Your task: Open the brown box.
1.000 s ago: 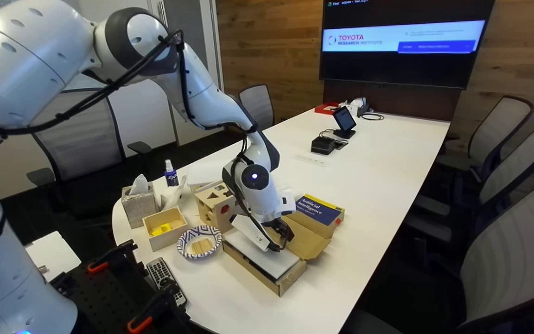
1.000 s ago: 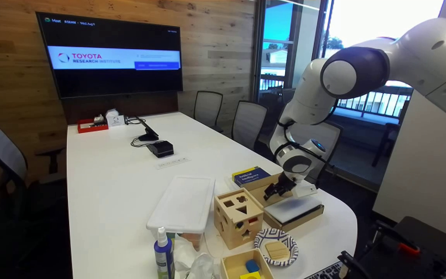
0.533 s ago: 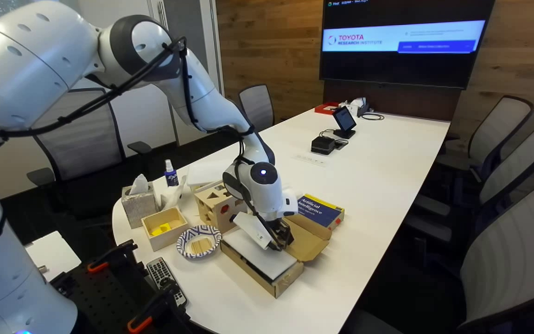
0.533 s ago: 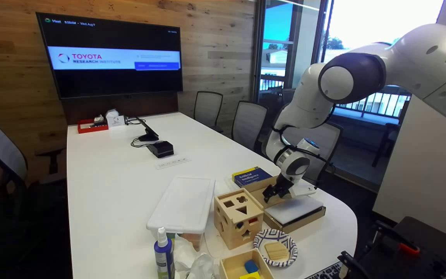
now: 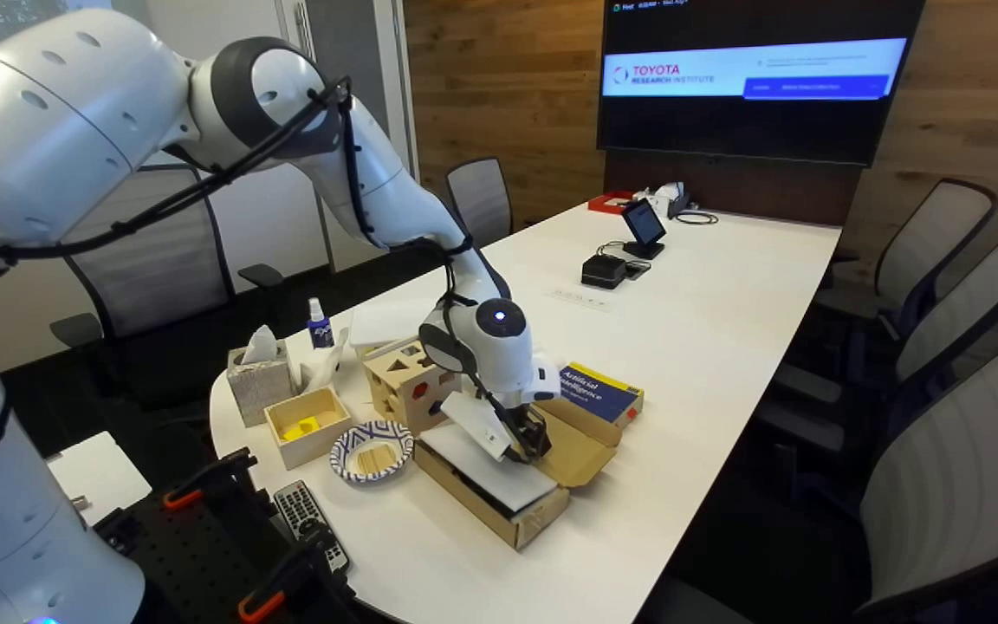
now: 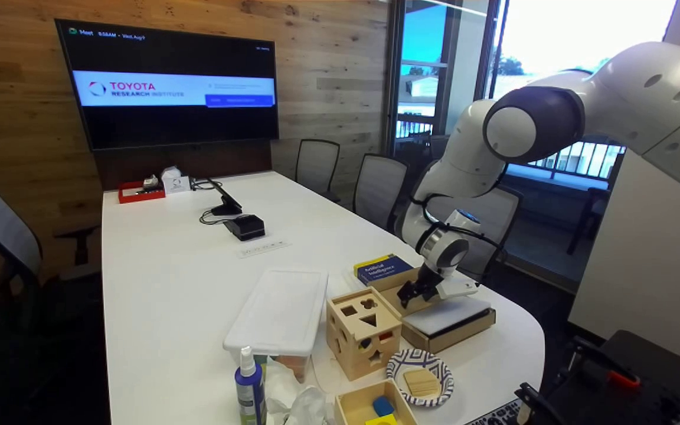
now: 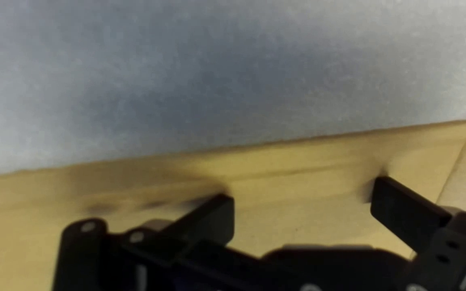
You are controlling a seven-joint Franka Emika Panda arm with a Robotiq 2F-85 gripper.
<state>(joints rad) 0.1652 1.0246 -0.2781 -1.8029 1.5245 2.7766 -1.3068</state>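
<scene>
The brown box [image 5: 475, 505] lies near the table's end with its lid [image 5: 586, 455] folded back; the lid also shows in an exterior view [image 6: 392, 290]. A flat grey-white slab [image 5: 486, 468] fills the box. My gripper [image 5: 539, 449] points down over the hinge side, between slab and lid. In the wrist view the gripper [image 7: 303, 190] is open, its fingers [image 7: 403, 206] wide apart, with only tan cardboard [image 7: 297, 218] seen between them. The slab [image 7: 217, 81] fills the top of that view. I cannot tell whether the fingertips touch the cardboard.
A blue and yellow book [image 5: 596, 394] lies behind the lid. A wooden shape cube [image 6: 363, 333] stands beside the box. A patterned bowl [image 5: 373, 451], a small wooden tray [image 5: 308, 446], a remote [image 5: 310, 520] and a lidded white bin [image 6: 281, 310] are nearby.
My gripper has turned a little over the hinge side and stays open. The box has shifted very slightly. The lid stays folded back.
</scene>
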